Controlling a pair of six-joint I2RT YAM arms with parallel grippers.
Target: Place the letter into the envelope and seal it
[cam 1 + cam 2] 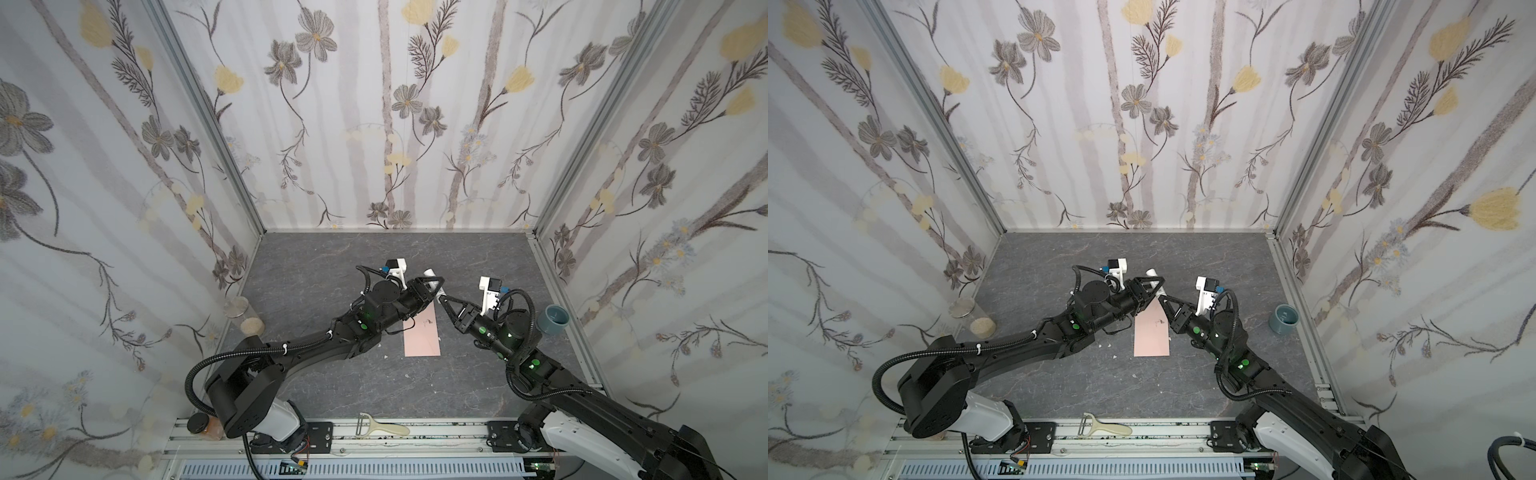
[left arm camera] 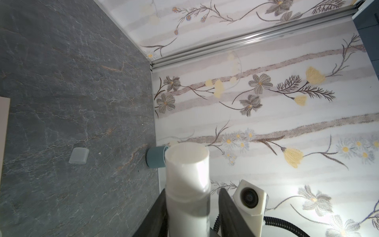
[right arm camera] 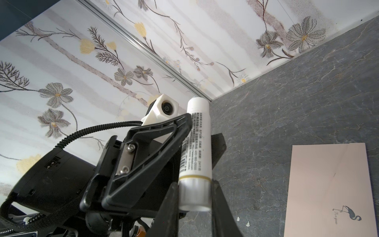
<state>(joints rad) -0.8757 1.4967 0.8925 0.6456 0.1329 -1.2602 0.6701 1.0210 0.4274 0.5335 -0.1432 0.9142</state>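
1. The envelope (image 1: 422, 336) lies flat on the table between both arms, long axis front-to-back; no letter shows.
2. Its far end reaches beneath the raised glue stick (image 3: 196, 143).
3. The right gripper (image 3: 194, 184) clamps that stick's base; the left gripper (image 2: 192, 190) stands parted around its body.

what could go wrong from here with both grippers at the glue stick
1. The left gripper has its jaws loose around the glue stick, so only the right gripper clamps it, and at one end. It may tilt or slip out.
2. If it drops, it would likely land on the envelope and could smear or shift it.
3. The grippers sit very close together, so drawing the left gripper away could knock the glue stick.
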